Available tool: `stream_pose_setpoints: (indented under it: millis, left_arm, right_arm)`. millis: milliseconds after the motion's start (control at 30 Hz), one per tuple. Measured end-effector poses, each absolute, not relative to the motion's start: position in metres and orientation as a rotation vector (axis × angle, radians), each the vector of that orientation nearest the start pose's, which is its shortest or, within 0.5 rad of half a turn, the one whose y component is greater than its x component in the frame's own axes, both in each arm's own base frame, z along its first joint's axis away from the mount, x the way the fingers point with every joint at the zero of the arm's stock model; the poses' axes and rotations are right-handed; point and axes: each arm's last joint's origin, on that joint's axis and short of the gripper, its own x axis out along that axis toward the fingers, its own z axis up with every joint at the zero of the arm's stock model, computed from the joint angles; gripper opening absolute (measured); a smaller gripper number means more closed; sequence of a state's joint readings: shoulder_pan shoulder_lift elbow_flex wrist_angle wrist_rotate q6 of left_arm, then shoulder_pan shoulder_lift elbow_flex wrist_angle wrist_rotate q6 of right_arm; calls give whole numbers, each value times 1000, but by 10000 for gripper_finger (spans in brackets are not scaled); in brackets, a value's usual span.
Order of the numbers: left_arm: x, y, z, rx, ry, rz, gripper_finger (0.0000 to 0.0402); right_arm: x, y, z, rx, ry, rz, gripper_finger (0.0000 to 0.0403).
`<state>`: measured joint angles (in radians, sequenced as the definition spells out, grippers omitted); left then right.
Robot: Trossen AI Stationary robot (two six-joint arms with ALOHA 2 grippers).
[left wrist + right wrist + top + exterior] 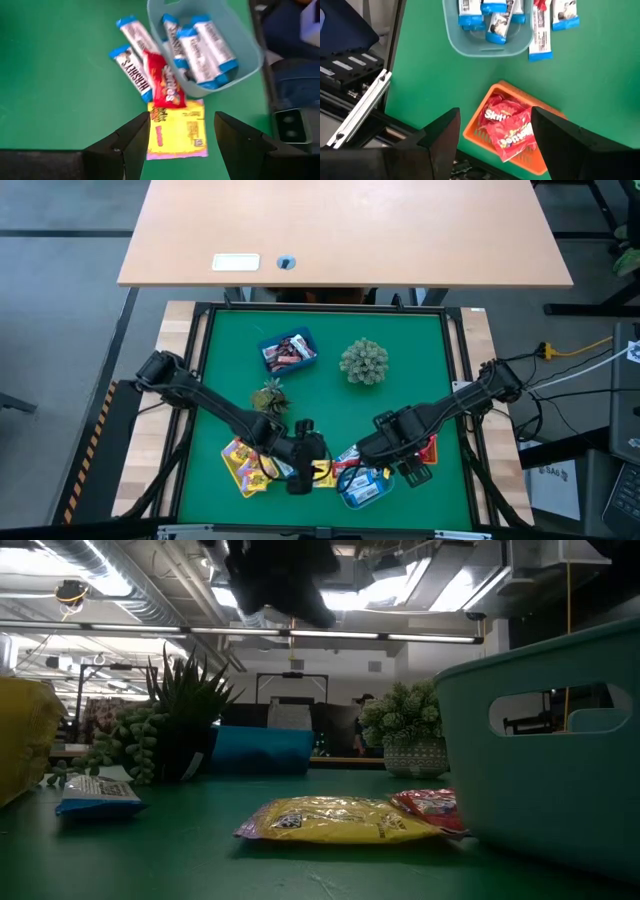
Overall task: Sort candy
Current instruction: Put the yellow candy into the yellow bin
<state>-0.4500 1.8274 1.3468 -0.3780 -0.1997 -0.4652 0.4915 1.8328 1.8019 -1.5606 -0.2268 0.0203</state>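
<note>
My left gripper (pixel 181 135) hangs open above a yellow candy packet (pixel 177 131) that lies flat on the green mat, with its fingers to either side of the packet and clear of it. A red packet (pixel 164 86) overlaps the yellow one, and two blue-and-white bars (pixel 132 74) lie beside them. The teal tray (pixel 250 60) holds several blue-and-white bars. My right gripper (pixel 495 131) is open above the orange tray (pixel 479 125), which holds red packets (pixel 509 126).
A yellow tray (pixel 238 465) with candy stands near-left. A blue tray (pixel 288 350) with candy stands at the far side. Two green plants (pixel 364 362) (pixel 270 396) stand mid-mat. The raised table frame (pixel 195 380) borders the mat. Bare mat lies between the right plant and the arms.
</note>
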Motion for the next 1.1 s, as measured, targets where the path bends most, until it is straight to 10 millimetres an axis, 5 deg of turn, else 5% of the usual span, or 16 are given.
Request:
stream_pose_setpoints:
  millis: [667, 1100]
  left_arm:
    - [377, -178, 136, -2, 1023, -55, 206]
    - [385, -171, 124, -47, 1057, -108, 181]
  right_arm:
    - [282, 176, 315, -213, 1625, 541, 244]
    - [273, 194, 315, -265, 1597, 590, 244]
